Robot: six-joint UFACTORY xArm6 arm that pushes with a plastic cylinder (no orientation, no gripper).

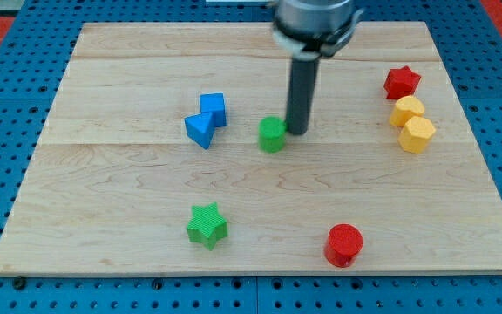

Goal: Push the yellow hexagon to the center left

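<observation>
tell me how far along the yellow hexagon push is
Nothing looks done: the yellow hexagon sits near the view's right edge, touching another yellow block below a red star. In hand: my tip is mid-board, right beside the green block, well left of the hexagon. Left: get my tip to the hexagon's right side, then push it across the wooden board to the center left.

A pale wooden board [146, 52] lies on blue pegboard [7, 105].
</observation>
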